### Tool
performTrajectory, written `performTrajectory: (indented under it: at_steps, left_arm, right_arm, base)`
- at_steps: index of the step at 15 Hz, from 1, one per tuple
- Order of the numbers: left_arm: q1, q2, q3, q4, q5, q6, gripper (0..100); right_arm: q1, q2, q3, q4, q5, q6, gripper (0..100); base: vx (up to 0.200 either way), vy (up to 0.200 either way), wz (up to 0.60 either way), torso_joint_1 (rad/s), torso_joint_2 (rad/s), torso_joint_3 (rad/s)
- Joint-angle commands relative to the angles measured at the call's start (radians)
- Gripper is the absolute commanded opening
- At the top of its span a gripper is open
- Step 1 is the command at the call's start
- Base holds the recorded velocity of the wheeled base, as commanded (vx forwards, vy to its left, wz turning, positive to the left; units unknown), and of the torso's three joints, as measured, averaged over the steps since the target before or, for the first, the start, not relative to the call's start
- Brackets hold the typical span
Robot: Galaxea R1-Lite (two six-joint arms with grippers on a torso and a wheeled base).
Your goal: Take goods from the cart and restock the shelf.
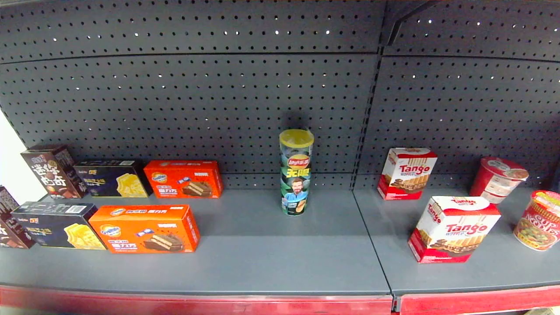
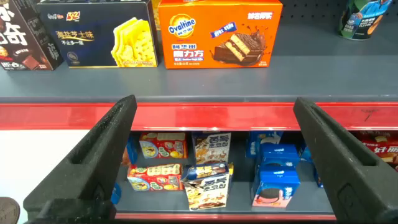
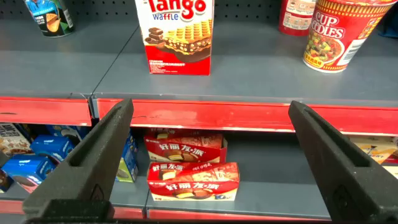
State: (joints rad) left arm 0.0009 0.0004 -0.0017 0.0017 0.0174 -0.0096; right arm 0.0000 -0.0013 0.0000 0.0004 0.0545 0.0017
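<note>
Shelf (image 1: 271, 253): 1 chip can (image 1: 296, 173) upright mid-back, 2 orange boxes (image 1: 144, 229), 2 wafer boxes (image 1: 453, 229), 2 noodle cups (image 1: 538, 221). Left gripper (image 2: 214, 106) and right gripper (image 3: 211, 106) both released, empty. Right wrist view adds the lower shelf (image 3: 267, 180): 2 red boxes (image 3: 193, 180).

Grey shelf (image 1: 271, 258), red front lip (image 1: 197, 302), pegboard (image 1: 197, 100) behind.
Left, far row: dark chocolate box (image 1: 52, 171) upright, dark biscuit box (image 1: 111, 178), orange cake box (image 1: 183, 178).
Left, near row: second dark biscuit box (image 1: 57, 225) just beside second orange cake box (image 1: 146, 228).
Centre, far: chip canister (image 1: 296, 171) upright, yellow lid.
Right: wafer box (image 1: 407, 173) far, second wafer box (image 1: 453, 228) nearer, red cup (image 1: 498, 179) far, noodle cup (image 1: 540, 220) nearer, at right edge.
</note>
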Motion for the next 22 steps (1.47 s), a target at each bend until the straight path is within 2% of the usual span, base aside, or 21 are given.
performTrajectory:
  at_steps: [1,2,22]
  left_arm:
    - [0.001,0.0,0.0,0.0,-0.001,0.002,100]
    - [0.001,0.0,0.0,0.0,-0.002,0.002,100]
    - [-0.001,0.0,0.0,0.0,-0.002,0.003,100]
  right_arm:
    - [0.0,0.001,0.0,0.001,0.001,0.0,100]
    - [0.0,0.001,0.0,0.0,0.001,-0.002,100]
    - [0.0,0.001,0.0,0.001,0.001,0.0,100]
  base:
    - [0.0,0.0,0.0,0.0,0.0,0.0]
    - [0.0,0.0,0.0,0.0,0.0,0.0]
    - [0.0,0.0,0.6,0.001,0.0,0.002]
